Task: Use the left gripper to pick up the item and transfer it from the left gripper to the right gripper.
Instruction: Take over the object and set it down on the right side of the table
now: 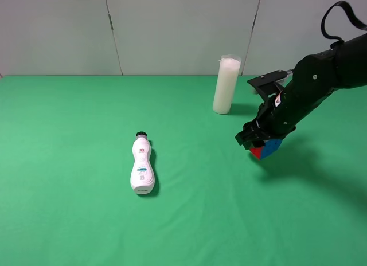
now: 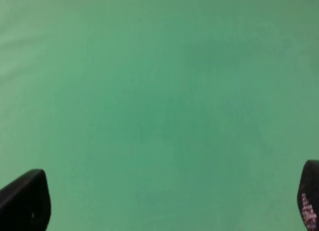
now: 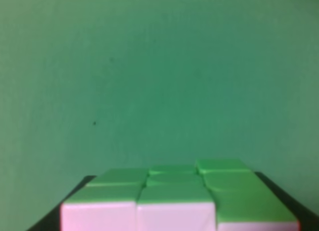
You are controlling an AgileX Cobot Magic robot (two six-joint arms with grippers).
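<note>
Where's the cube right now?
The cube is held in the right gripper above the green table, on the right of the high view, in front of the white cylinder and right of the lying bottle.

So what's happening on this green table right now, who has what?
The right end effector holds the small multicoloured puzzle cube above the green table, with the cube's green and white faces at the bottom of its wrist view. The left end effector is open with nothing in it, seeing only green cloth. A white plastic bottle with a black cap lies on its side mid-table, and a tall white cylinder stands near the back.
</note>
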